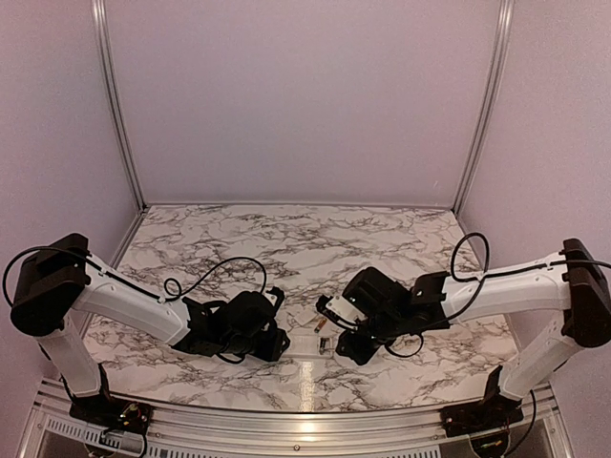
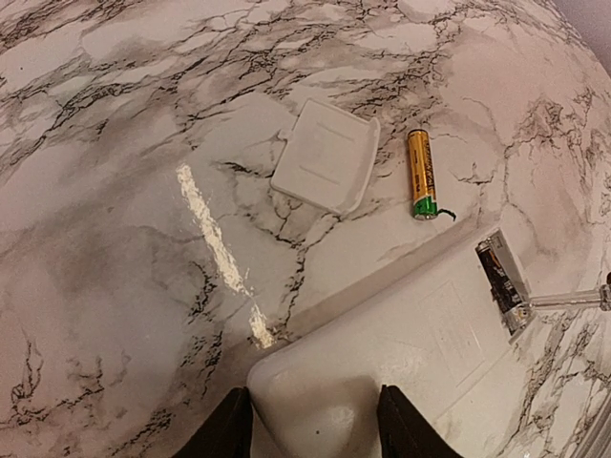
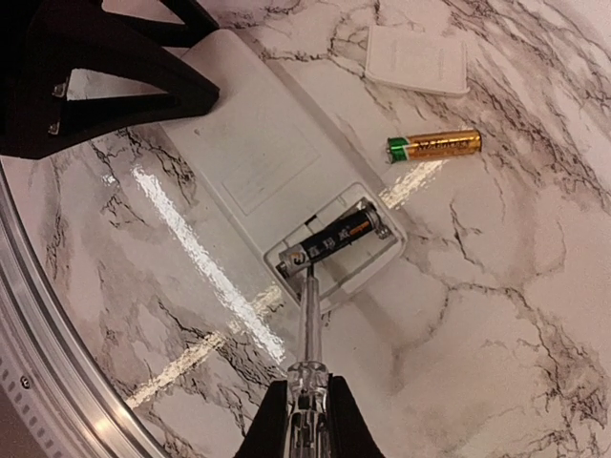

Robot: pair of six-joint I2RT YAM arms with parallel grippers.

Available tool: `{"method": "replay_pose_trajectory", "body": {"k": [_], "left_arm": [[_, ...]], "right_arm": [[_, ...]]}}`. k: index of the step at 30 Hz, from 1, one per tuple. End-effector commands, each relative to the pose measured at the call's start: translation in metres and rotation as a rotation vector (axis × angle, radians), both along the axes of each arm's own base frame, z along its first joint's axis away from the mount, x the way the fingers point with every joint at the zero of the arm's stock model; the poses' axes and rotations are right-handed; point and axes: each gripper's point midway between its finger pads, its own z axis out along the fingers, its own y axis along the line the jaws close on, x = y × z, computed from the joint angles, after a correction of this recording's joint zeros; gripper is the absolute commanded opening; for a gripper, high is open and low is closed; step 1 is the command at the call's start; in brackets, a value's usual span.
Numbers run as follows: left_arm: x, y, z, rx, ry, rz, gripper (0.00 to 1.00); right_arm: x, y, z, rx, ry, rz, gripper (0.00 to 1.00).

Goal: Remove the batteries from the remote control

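Observation:
The white remote control (image 2: 420,353) lies back-up on the marble, its battery bay open. My left gripper (image 2: 315,412) is closing on its near end; it also shows in the right wrist view (image 3: 105,76). A dark battery (image 3: 331,238) sits in the bay. My right gripper (image 3: 307,405) is shut on a thin clear-handled stick (image 3: 309,315), whose tip touches the dark battery's near end. A gold-orange battery (image 3: 434,146) lies loose on the table beside the remote. The detached white back panel (image 3: 417,59) lies just beyond it. In the top view both grippers, left (image 1: 270,315) and right (image 1: 334,320), meet at the table's front middle.
A metal rail (image 3: 57,382) runs along the table's near edge, close to the remote. Bright light streaks (image 2: 215,243) lie on the glossy marble. Pale walls and metal posts (image 1: 115,105) enclose the table's back and sides.

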Motion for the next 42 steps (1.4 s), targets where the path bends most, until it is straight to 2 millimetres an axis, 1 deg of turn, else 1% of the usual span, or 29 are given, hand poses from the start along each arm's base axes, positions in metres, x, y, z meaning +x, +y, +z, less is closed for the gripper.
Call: {"method": "replay_pose_trajectory", "body": {"k": [1,7,14,18,22,28,34,38,42], "left_arm": [[-0.011,0.005,-0.019,0.062,0.033,-0.045,0.47],[-0.011,0.006,-0.017,0.058,0.032,-0.043,0.47],[-0.011,0.005,-0.018,0.058,0.033,-0.045,0.46],[-0.012,0.005,-0.017,0.056,0.033,-0.046,0.45],[-0.011,0.005,-0.017,0.056,0.033,-0.046,0.45],[-0.012,0.005,-0.018,0.056,0.034,-0.047,0.45],[-0.012,0.005,-0.018,0.058,0.033,-0.050,0.44],[-0.012,0.005,-0.019,0.060,0.034,-0.049,0.44],[-0.011,0.005,-0.018,0.060,0.032,-0.048,0.43]], "right_arm": [[-0.009,0.005,-0.012,0.034,0.040,-0.003,0.00],[-0.014,0.011,-0.010,0.097,0.056,0.008,0.00],[-0.017,0.015,-0.014,0.156,0.067,0.006,0.00],[-0.018,0.014,-0.012,0.173,0.063,-0.001,0.00],[-0.015,0.012,-0.004,0.187,0.042,-0.020,0.00],[-0.007,0.015,0.017,0.208,0.001,-0.038,0.00],[-0.004,0.021,0.025,0.223,-0.010,-0.034,0.00],[-0.001,0.019,0.027,0.210,-0.017,-0.047,0.00],[0.000,0.018,0.032,0.211,-0.026,-0.052,0.00]]}}
